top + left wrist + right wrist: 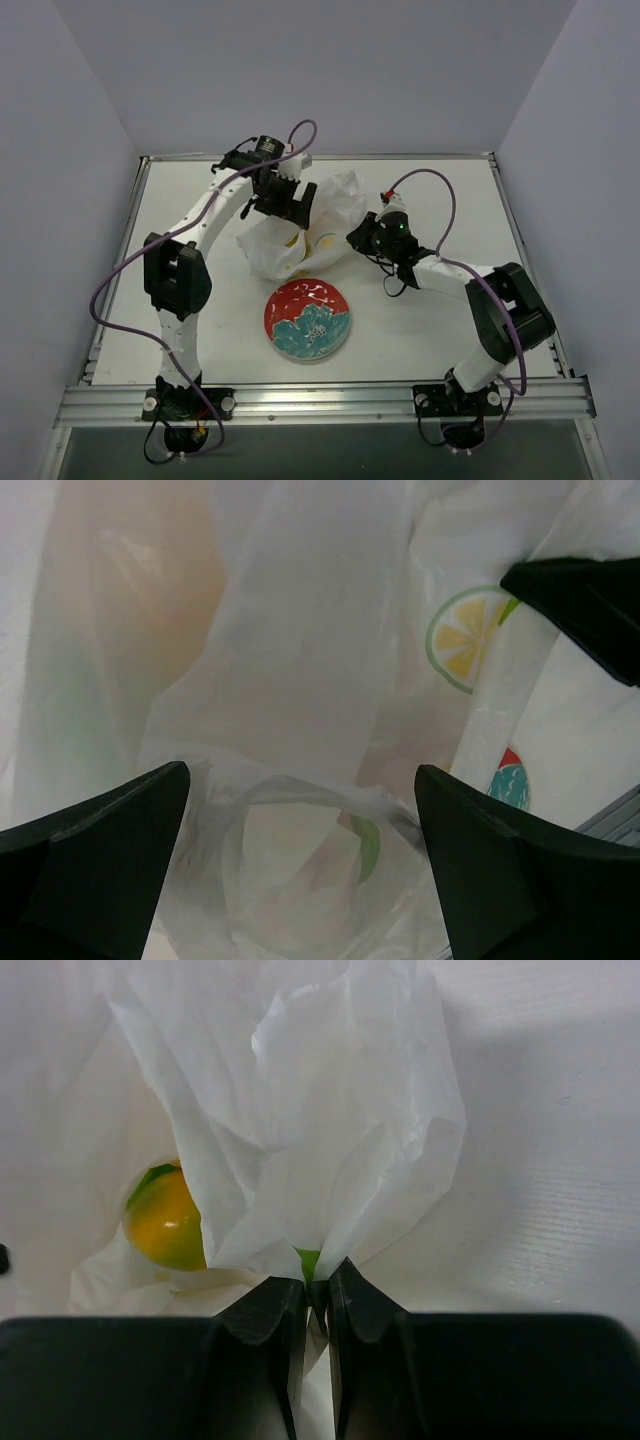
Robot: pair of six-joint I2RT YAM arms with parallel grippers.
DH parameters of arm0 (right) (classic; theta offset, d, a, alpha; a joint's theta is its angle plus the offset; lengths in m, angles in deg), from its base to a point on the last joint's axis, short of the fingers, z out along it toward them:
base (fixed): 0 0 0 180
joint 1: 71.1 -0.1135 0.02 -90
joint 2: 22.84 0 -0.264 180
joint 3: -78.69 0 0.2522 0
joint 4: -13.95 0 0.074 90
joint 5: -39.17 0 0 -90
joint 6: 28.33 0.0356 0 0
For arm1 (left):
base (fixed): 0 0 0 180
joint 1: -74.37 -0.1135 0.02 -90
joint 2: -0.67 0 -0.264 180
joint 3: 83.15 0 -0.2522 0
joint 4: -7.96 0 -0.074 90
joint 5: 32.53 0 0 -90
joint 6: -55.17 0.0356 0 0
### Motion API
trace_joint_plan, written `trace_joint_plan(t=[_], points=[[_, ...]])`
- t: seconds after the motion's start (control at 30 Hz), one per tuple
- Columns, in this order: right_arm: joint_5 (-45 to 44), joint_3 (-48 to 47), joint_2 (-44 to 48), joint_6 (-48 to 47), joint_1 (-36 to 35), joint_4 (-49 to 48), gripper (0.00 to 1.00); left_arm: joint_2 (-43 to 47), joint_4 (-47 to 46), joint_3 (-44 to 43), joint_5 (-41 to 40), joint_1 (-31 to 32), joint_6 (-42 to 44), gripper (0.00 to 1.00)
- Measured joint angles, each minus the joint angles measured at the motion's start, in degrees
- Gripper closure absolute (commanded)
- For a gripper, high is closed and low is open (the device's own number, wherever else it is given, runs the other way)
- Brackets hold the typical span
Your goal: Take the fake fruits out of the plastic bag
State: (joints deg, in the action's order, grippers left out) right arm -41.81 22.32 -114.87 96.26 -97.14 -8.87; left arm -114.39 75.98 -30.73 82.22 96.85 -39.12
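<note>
On the white table (440, 190), the right gripper (316, 1290) pinches the plastic bag (330, 1110); the left gripper (300, 778) hovers spread over it. This looks like the bag-holding step. Next, reach in for the yellow fruit (165, 1222).

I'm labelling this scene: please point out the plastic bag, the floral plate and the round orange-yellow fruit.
plastic bag (340, 200): top external view, on its wrinkled upper-right film.
floral plate (283, 300): top external view, on its red upper-left part.
round orange-yellow fruit (165, 1222): right wrist view, on its glossy middle.
</note>
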Motion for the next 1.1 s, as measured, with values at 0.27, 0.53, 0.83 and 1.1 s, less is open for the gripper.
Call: trace_joint_plan(t=[0.27,0.53,0.83,1.1], points=[[-0.9,0.7,0.3,-0.2,-1.4,-0.1,0.98,0.2,-0.7,9.0,-8.6,1.3,0.6,0.98],[-4.8,7.0,3.8,-0.1,-3.4,-0.7,1.0,2.2,-8.5,7.4,-23.6,0.6,0.7,0.98],[-9.8,14.3,3.9,2.4,-7.4,-3.5,1.0,1.7,-18.2,6.6,-34.8,0.2,-0.3,0.98],[-12.7,13.3,3.7,2.9,-7.5,-3.3,1.0,6.1,-23.8,14.2,-34.7,-0.2,-5.7,0.1]])
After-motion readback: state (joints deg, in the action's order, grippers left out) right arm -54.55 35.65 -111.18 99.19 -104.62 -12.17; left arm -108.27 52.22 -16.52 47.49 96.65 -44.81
